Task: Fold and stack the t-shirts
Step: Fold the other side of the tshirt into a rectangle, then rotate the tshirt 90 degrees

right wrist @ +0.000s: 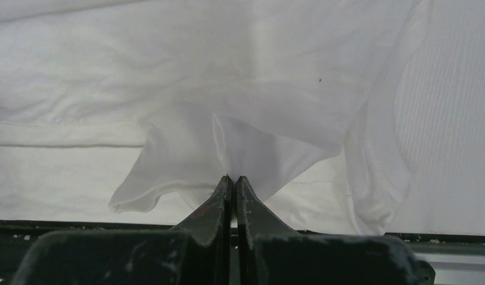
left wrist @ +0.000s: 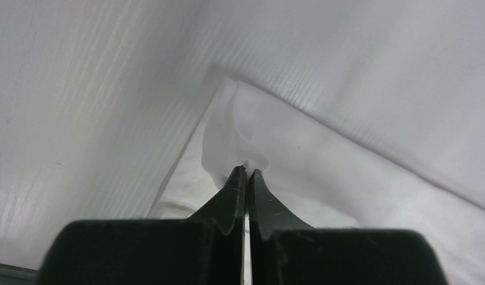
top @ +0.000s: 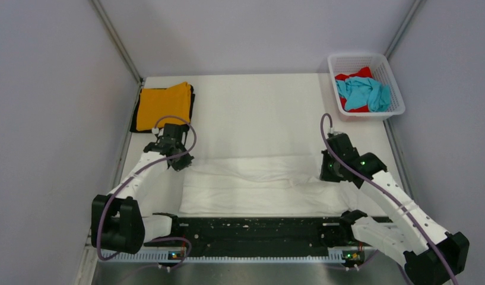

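Observation:
The large white t-shirt [top: 257,187] lies spread across the near half of the table, partly folded lengthwise. My left gripper [top: 181,159] is shut on its left edge; the left wrist view shows white cloth [left wrist: 240,136] pinched at the fingertips [left wrist: 247,172]. My right gripper [top: 327,172] is shut on its right edge, with a flap of white cloth [right wrist: 228,142] lifted from the pinch [right wrist: 233,178]. The orange t-shirt [top: 164,105] lies folded on the black one [top: 135,122] at the far left. The teal t-shirt [top: 363,92] and red t-shirt [top: 354,77] lie crumpled in the basket.
The white mesh basket [top: 394,95] stands at the far right corner. A black strip [top: 257,234] runs along the near edge between the arm bases. Grey walls enclose the table on three sides.

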